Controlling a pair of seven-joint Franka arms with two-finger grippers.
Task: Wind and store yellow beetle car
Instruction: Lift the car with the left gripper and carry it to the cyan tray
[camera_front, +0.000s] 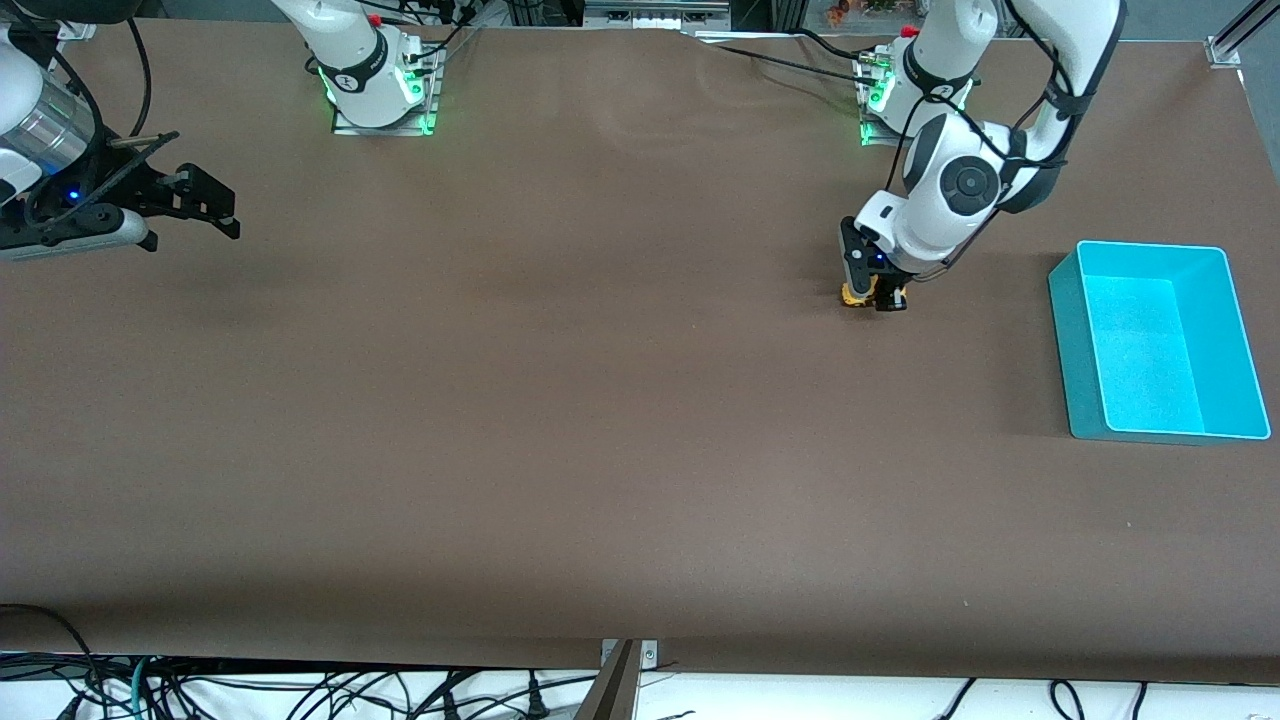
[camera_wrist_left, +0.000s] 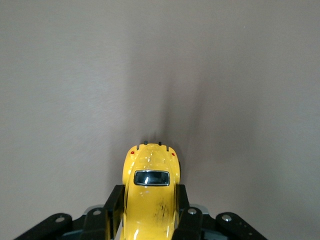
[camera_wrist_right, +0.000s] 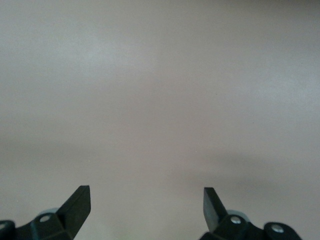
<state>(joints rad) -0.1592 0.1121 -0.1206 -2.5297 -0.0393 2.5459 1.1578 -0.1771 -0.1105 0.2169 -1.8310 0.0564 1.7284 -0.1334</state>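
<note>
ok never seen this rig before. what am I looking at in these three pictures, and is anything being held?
Two robot arms share a brown table. The wide picture comes from a high camera facing them; the other two come from cameras on each arm's wrist, looking past the fingers.

The left gripper is down at the table, toward the left arm's end, and is shut on the yellow beetle car. The left wrist view shows its fingers pressed against both sides of the car.

The right gripper waits open above the table at the right arm's end, holding nothing; the right wrist view shows bare table between its fingers.

A turquoise bin, with nothing in it, stands beside the car, closer to the table's end.
</note>
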